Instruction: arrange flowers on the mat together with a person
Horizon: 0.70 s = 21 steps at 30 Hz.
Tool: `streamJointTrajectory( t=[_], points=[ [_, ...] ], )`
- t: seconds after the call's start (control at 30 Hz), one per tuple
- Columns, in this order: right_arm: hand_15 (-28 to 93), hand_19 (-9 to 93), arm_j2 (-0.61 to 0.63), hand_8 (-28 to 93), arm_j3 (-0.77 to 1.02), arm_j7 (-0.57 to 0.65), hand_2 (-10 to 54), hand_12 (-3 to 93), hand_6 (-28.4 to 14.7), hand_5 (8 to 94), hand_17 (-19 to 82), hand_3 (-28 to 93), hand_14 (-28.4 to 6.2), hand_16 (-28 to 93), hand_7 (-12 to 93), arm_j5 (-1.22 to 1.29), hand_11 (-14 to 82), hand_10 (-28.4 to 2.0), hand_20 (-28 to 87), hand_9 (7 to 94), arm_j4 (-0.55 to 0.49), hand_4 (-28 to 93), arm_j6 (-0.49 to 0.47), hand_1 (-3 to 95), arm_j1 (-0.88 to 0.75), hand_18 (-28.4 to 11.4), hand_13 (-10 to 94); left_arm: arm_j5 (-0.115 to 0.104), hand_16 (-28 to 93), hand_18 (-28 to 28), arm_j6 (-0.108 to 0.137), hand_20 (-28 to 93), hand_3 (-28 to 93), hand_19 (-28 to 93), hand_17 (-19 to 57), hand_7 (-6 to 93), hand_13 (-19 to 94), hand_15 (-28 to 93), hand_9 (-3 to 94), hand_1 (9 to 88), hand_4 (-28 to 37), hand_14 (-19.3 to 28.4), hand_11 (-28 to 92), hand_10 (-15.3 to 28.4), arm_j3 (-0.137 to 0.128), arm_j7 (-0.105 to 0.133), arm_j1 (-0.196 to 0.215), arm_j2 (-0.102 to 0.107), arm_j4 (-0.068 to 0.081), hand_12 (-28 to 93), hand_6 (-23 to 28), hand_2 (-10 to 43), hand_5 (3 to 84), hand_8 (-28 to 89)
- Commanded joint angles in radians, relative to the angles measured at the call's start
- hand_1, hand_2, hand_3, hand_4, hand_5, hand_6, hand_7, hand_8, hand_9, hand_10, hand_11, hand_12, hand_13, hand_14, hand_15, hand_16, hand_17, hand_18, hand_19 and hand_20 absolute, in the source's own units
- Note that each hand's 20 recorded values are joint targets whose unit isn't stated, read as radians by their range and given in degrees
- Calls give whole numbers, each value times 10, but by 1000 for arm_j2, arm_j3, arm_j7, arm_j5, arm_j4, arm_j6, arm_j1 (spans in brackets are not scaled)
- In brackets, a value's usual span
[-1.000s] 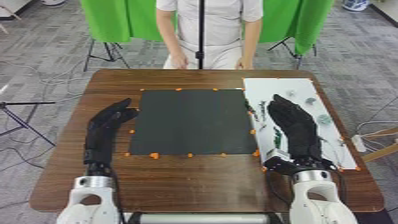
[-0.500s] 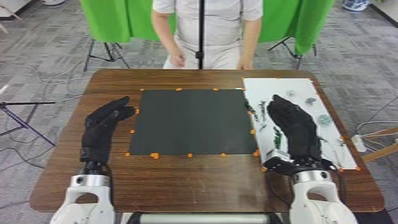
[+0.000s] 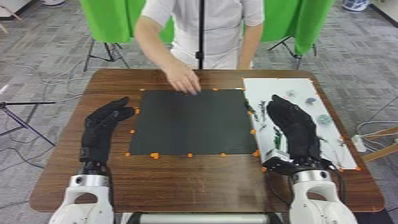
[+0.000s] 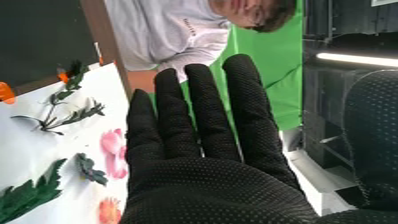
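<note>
Over the far edge of the dark mat (image 3: 191,125), a person's hand (image 3: 183,81) is now being brought; left hand (image 3: 105,117) is being held mostly closed and right hand (image 3: 293,120) widely open.

In your head view, you have a brown wooden table (image 3: 200,187) across the centre and bottom of the frame. On it you see the dark mat (image 3: 194,125) mid-frame, orange pieces (image 3: 155,156) along its edges, and a white sheet (image 3: 266,89) at right.

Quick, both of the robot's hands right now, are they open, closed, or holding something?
Left hand: mostly closed, holding nothing.
Right hand: open, fingers straight, holding nothing.
</note>
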Motion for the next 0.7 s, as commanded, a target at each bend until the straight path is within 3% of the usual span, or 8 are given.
streamJointTrajectory(
  t=[0.03,0.13,0.37,0.53,0.6,0.7],
  points=[
    [100,9,7,-75,-9,-10,29,154,-20,499,189,718,-142,201,119,0,56,-150,263,460,-7,-151,-1,151,6,-116,344,16,18,135,-36,228,646,107,114,162,419,246,506,308,-154,186,245,142,14,-20,-17,-21,31,162,48,-34,511,-53],
    [100,9,10,-75,-7,-9,29,154,-20,499,189,716,-141,201,119,-1,56,-150,264,460,-10,-151,1,152,2,-116,344,20,18,135,-40,228,646,107,114,162,418,247,507,308,-154,186,244,142,17,-28,-21,-29,35,162,47,-33,511,-53],
    [101,9,6,-74,-9,-2,29,153,-20,498,188,716,-141,201,118,-3,56,-150,263,460,-9,-150,-4,152,1,-116,345,26,18,134,-40,228,645,107,113,162,418,245,507,308,-154,186,244,142,0,-37,-5,-26,20,162,47,-33,510,-54],
    [102,9,11,-74,-14,1,28,154,-20,500,188,717,-142,202,118,-4,56,-151,263,460,-6,-150,-10,152,7,-116,346,33,18,134,-31,228,645,107,112,162,418,245,506,306,-153,186,244,141,-3,-30,0,-29,9,162,47,-33,509,-53],
    [102,9,8,-74,-12,5,28,154,-19,498,188,718,-144,202,118,-4,57,-150,263,460,-6,-150,-16,151,8,-116,346,34,18,134,-31,228,645,107,112,161,418,244,506,306,-153,186,243,141,-5,-48,3,-28,5,161,47,-32,510,-53],
    [101,9,9,-75,-13,6,28,154,-18,497,188,718,-145,202,119,-6,57,-150,264,461,-5,-150,-8,151,10,-117,346,35,19,134,-30,228,646,107,111,161,417,245,506,305,-153,186,243,141,1,-50,-3,-26,5,162,47,-32,509,-53]
  ],
)
